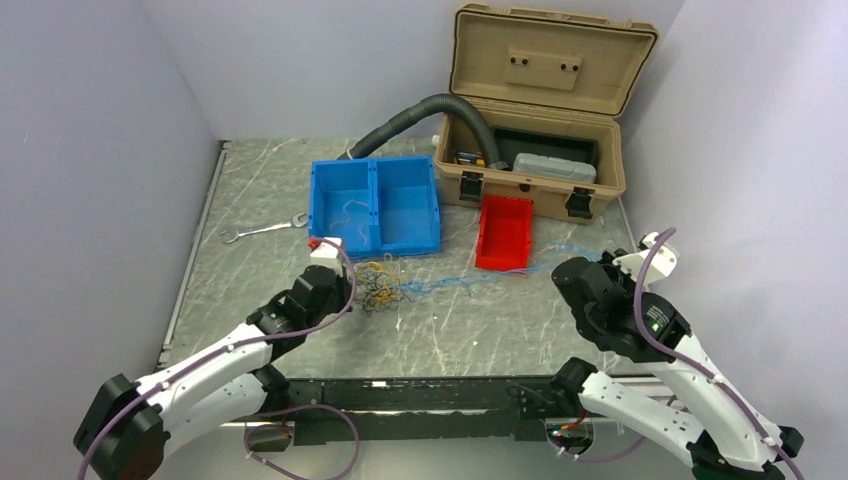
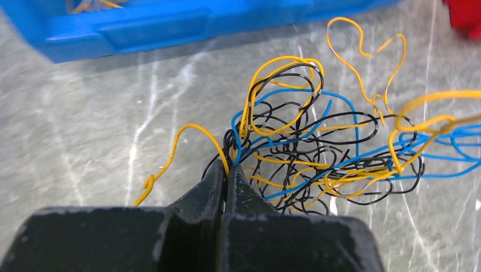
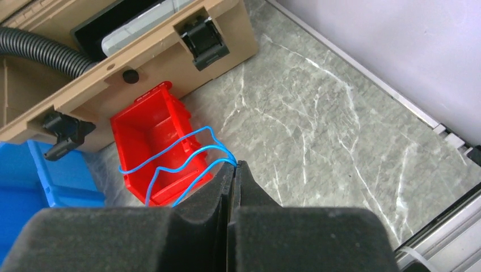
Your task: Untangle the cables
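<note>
A tangle of thin yellow, black and blue cables (image 1: 383, 283) lies on the table in front of the blue bin. In the left wrist view the knot (image 2: 317, 153) sits just past my fingertips. My left gripper (image 2: 228, 170) is shut on a yellow cable (image 2: 187, 136) at the knot's left edge. Blue cables (image 1: 500, 272) stretch right from the knot to my right gripper (image 1: 566, 270). In the right wrist view my right gripper (image 3: 235, 165) is shut on the blue cable (image 3: 187, 148), held up to the right of the red bin.
A blue two-compartment bin (image 1: 375, 205) holds a few loose wires. A red bin (image 1: 505, 233) stands before an open tan toolbox (image 1: 535, 130) with a grey corrugated hose (image 1: 420, 115). A wrench (image 1: 265, 230) lies at the left.
</note>
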Available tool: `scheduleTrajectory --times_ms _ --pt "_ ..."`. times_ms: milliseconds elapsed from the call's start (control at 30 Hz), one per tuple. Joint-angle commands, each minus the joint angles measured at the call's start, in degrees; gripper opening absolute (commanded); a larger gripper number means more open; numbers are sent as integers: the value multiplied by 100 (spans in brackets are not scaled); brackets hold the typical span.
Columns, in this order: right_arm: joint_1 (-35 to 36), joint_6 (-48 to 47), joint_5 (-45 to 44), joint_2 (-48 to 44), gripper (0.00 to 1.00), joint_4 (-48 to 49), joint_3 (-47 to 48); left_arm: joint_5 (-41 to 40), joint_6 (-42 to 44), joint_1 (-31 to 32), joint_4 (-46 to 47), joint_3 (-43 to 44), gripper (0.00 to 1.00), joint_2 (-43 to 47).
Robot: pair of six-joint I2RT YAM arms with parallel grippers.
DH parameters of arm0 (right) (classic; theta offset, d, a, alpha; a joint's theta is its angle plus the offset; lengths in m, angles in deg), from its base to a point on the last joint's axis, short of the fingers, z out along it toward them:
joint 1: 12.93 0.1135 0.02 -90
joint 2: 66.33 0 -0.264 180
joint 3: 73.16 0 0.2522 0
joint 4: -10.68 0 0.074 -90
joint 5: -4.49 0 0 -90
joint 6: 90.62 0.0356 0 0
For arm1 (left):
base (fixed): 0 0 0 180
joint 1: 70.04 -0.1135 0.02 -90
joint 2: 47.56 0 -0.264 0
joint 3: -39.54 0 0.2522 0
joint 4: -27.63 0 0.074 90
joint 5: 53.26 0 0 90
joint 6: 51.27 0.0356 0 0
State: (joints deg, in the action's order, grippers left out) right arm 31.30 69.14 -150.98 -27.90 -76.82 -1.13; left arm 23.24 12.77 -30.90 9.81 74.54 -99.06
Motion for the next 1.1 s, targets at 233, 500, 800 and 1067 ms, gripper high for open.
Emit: scheduleTrajectory --times_ms 233,500,800,1067 --pt "-635 -735 345 861 0 330 -139 -2514 -1380 -28 -1325 -208 0 1908" --pt "-2111 -2269 1610 584 0 1954 -744 -3734 -2294 -18 -2543 -480 0 3680" --pt "-2774 -2990 2678 542 0 2368 -758 -3712 -2078 -23 -2381 -544 0 3791" --pt "-2757 -4015 5363 608 7 3318 -1123 -1851 -241 -15 -755 -572 0 2870"
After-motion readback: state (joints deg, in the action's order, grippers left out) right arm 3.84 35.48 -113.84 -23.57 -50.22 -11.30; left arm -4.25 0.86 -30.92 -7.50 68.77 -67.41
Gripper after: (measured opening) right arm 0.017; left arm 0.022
